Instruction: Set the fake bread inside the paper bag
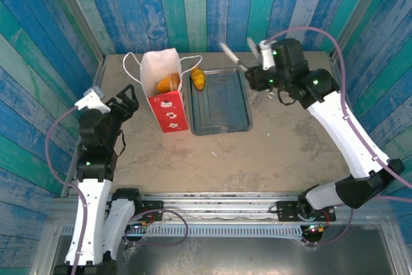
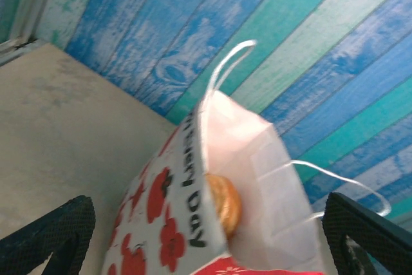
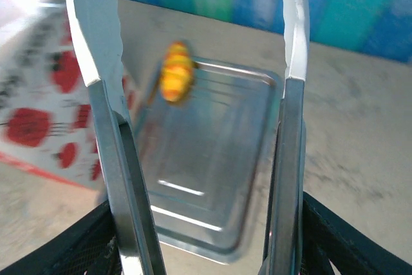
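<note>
Right tool [image 3: 212, 246] holds tongs [image 3: 103, 94] (one fake bread [image 3: 176, 72] on tray [image 3: 219, 159]).

Overhead camera looks down from six o'clock; left wrist faces two, right wrist eleven, sharing the upright white-and-red paper bag [image 1: 168, 104].

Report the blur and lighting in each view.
Top external: sharp, evenly lit. Left wrist: the paper bag slightly soft, its lettering readable. Right wrist: motion blur smears the bread piece, the tray and bag print; the tongs look crisp.

One paper bag [image 1: 168, 111], one tray [image 1: 219, 104], one tongs [image 1: 230, 54] — two pastries [image 1: 199, 78] [image 1: 168, 83] (one bagged).
</note>
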Available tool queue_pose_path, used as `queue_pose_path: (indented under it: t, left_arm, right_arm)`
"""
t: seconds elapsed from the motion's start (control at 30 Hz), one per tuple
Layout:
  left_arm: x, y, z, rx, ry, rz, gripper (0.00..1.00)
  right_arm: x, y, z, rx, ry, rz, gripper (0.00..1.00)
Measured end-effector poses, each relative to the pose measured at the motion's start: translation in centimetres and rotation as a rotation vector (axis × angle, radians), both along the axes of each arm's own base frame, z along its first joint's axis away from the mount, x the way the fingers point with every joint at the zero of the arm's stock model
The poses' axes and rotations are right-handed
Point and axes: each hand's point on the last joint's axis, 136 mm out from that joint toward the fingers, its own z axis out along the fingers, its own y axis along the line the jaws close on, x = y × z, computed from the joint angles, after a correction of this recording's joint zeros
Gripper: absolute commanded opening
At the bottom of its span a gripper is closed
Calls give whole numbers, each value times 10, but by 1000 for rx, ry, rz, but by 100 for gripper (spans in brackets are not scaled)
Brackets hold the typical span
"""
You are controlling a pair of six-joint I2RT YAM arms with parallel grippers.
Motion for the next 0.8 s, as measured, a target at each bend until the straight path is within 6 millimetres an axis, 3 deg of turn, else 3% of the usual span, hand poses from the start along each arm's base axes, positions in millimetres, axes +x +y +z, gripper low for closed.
queue_pose_path:
  t: [0.07,0.17,0.37,0.47,0.6,0.8]
  left_arm:
    - [-2,5,-12,4,20,32,94]
    - [-5,12,-14,10,20,70,94]
    - [-8,20,-9,10,-2,117,94]
    - [-9,22,-9,6,-3,129,94]
    - [-11,22,-6,1,-13,131,94]
    - [-11,22,-6,1,-15,128,94]
  right_arm:
    - [9,-16,-26,6,51,-45,65]
    - [14,-14,-68,14,137,-40,65]
    - [36,22,-141,10,299,16,65]
    - [52,49,-165,-9,346,55,66]
    - [71,85,-175,-23,345,103,66]
    - [96,126,-170,-36,293,135,66]
